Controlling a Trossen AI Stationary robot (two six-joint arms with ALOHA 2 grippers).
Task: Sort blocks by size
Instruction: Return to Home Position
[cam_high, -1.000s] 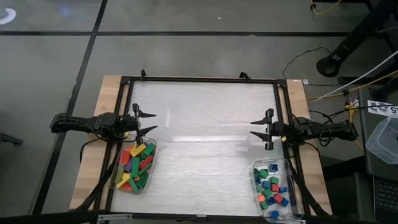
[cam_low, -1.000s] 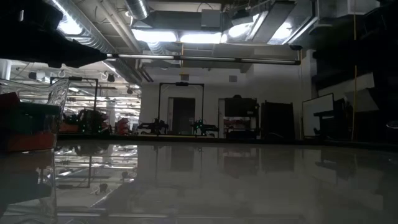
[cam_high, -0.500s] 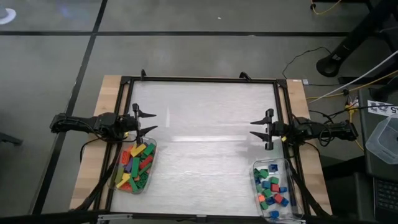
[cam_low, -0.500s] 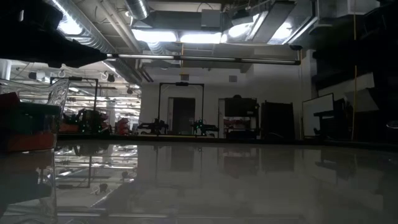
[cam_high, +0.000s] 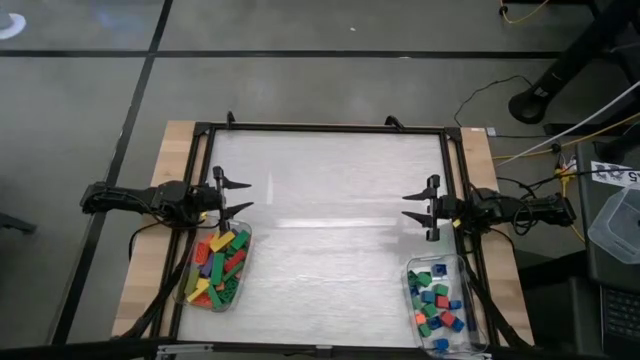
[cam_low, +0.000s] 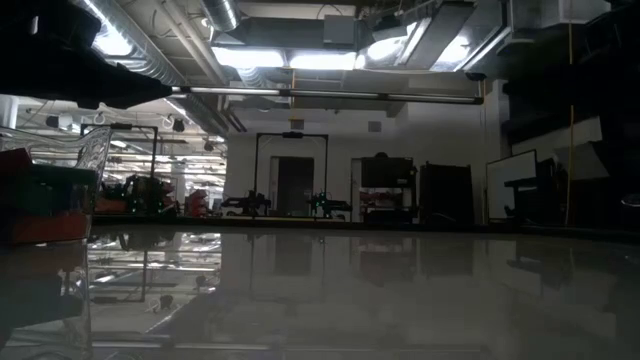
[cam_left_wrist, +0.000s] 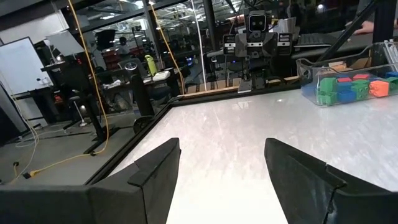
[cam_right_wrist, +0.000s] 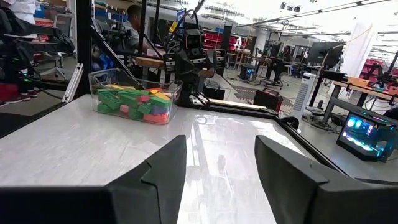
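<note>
Clear tubs (cam_high: 182, 295) at seven and five o'clock are holding the blocks (cam_high: 218, 268); nothing is shifting, so we are judging sorting finished, left gripper (cam_high: 248, 195) and right gripper (cam_high: 405, 207) idling spread, empty.

Pale, black-framed desk (cam_high: 330, 200) carrying two clear tubs, left tub (cam_high: 246, 250) by its left edge, right tub (cam_high: 409, 300) by its right.

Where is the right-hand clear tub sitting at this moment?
High view: the right tub sits at the lower right corner of the table, just below the open right gripper, holding small blocks.
</note>
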